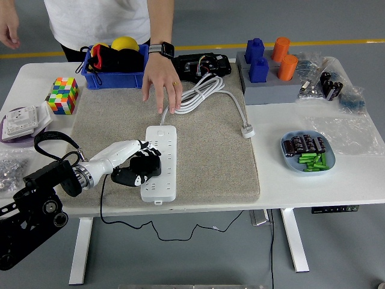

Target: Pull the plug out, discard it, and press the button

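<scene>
Left hand (137,164) fingers clamped on black boxy plug (146,166), seated in white power strip (160,161) on beige mat (210,150). Person's hand (160,84) touches mat beyond strip.

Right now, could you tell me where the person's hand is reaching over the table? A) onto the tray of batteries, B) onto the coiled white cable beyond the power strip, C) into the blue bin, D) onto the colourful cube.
B: the person's hand is stretched down onto the mat with its fingertips at the coiled white cable, just beyond the far end of the power strip.
</scene>
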